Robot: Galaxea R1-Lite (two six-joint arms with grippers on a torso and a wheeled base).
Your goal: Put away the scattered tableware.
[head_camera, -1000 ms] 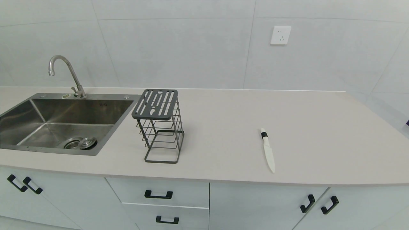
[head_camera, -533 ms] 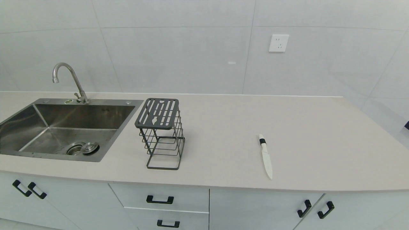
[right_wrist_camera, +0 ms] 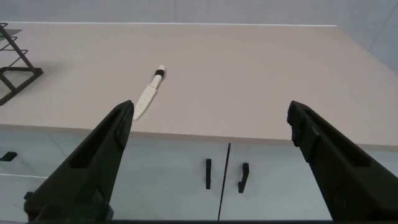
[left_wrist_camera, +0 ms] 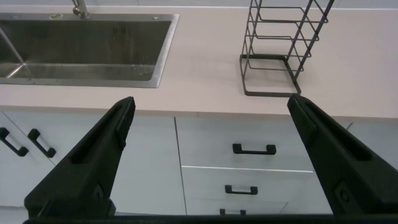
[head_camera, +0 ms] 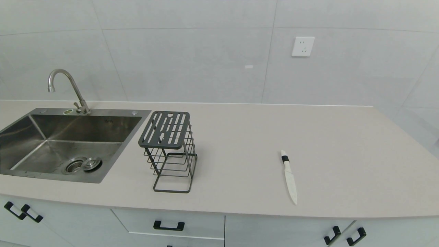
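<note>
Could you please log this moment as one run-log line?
knife: flat on counter, ungrasped | rack: upright between sink and knife | left pincer: open | right pincer: open

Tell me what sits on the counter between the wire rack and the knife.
Nothing: in the head view, the countertop between the wire rack and the knife is bare.

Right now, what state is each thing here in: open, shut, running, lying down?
knife: lying flat on the counter, not held.
rack: upright, slots unfilled.
faucet: no water running.
drawer: shut.
outlet: nothing plugged in.
left end effector: open, holding nothing.
right end effector: open, holding nothing.
</note>
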